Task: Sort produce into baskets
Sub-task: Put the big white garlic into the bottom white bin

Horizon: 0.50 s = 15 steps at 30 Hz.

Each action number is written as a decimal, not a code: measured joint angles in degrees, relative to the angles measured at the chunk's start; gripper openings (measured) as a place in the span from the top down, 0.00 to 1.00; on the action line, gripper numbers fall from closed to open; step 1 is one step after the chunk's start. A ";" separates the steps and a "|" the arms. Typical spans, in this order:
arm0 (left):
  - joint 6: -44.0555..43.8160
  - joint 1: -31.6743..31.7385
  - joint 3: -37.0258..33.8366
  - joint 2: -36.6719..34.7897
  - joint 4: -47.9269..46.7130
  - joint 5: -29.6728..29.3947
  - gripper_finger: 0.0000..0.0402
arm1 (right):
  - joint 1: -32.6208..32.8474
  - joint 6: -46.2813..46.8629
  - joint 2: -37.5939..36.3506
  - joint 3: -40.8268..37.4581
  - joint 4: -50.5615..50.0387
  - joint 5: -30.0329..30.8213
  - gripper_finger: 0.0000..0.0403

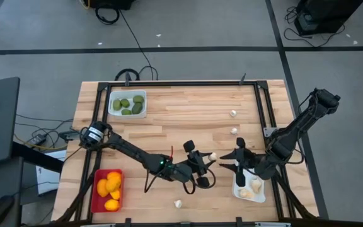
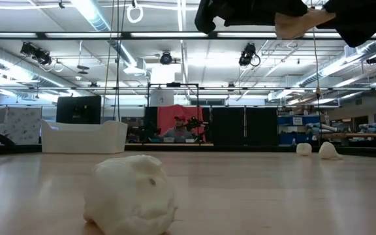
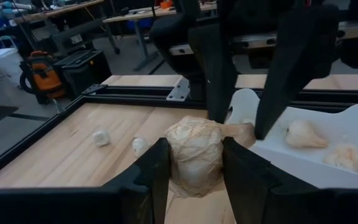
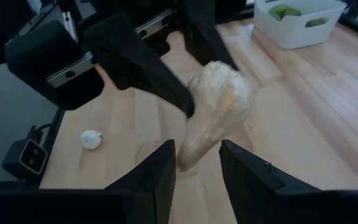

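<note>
My left gripper (image 1: 210,157) is shut on a whitish garlic bulb (image 3: 194,152) above the table's middle. My right gripper (image 1: 224,160) faces it, open; its two fingers (image 3: 213,68) stand on either side of the bulb's tapered far end (image 4: 191,152), and I see no touch. A white tray (image 1: 249,187) holding garlic pieces lies below my right gripper. A red tray (image 1: 107,189) at the near left holds yellow-orange fruits. A white tray (image 1: 128,104) at the far left holds green fruits. My left gripper pinches the garlic bulb's two rounded sides (image 3: 174,155) between its two fingers. The fingers come level from the table's left. The bulb is lifted clear of the table, its tapered end (image 4: 194,146) pointing toward my right gripper.
Loose garlic pieces lie on the wood: two toward the far right (image 1: 233,113) (image 1: 234,131) and one near the front edge (image 1: 178,203), large in the low view (image 2: 129,196). A black frame (image 1: 260,107) runs along the table's edges.
</note>
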 joint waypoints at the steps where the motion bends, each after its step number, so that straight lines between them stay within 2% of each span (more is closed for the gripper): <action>1: -0.02 0.00 0.00 0.00 0.02 0.00 0.67 | -0.40 -0.10 0.00 0.00 0.00 -0.85 0.66; 6: -0.08 0.00 0.00 0.00 0.02 -0.24 0.67 | -2.30 -0.84 0.00 0.00 -0.02 -4.07 0.76; 11: -2.08 0.00 -0.02 0.00 -0.36 1.37 0.65 | -2.44 -4.98 -0.03 0.00 -0.43 -5.83 0.95; 15: -3.47 -0.11 -0.02 0.00 -0.74 2.06 0.56 | -2.44 -6.16 -0.04 0.00 -0.34 -7.59 0.97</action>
